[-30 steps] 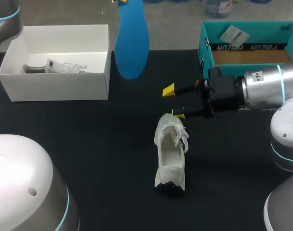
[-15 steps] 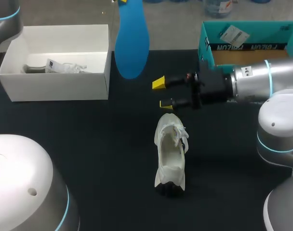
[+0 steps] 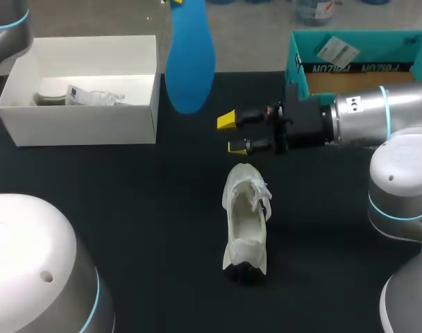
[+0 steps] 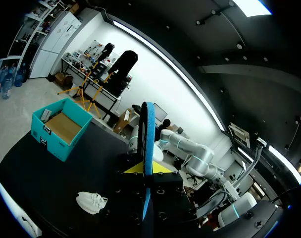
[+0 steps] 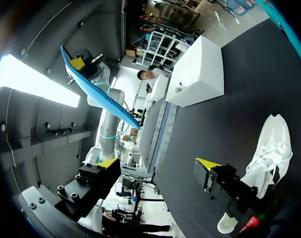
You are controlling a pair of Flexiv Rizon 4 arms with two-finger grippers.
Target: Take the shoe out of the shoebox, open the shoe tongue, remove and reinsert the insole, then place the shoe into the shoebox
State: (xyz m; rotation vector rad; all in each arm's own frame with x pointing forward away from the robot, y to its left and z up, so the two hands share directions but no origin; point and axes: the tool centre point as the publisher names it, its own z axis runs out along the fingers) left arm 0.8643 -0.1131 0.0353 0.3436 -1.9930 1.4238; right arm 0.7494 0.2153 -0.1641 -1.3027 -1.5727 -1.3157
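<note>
- A white shoe (image 3: 245,220) lies on the black table (image 3: 128,208), out of its box, with its open top facing up
- The lace end of the shoe points away from the robot, and the other end has a dark bit under it
- The right claw (image 3: 232,133) hangs just past the lace end of the shoe, close to it but not touching
- Its two yellow tips are spread apart and there is nothing between them
- In the right wrist view the shoe (image 5: 270,144) lies beside and a bit under that claw (image 5: 156,163)
- The blue insole (image 3: 189,59) is up in the air, farther back than the shoe and a little to its left
- The left claw (image 4: 144,169) is pinching the insole (image 4: 148,134) by one end, with a yellow tip on each side
- From up there, the shoe (image 4: 91,202) looks small, down on the table below the insole
- The white shoebox (image 3: 86,90) stands well apart from the shoe, back and to its left, with its top open
- Something pale lies inside it, but I cannot tell what
- A teal box (image 3: 357,55) stands back and to the right of the shoe, behind the right arm
</note>
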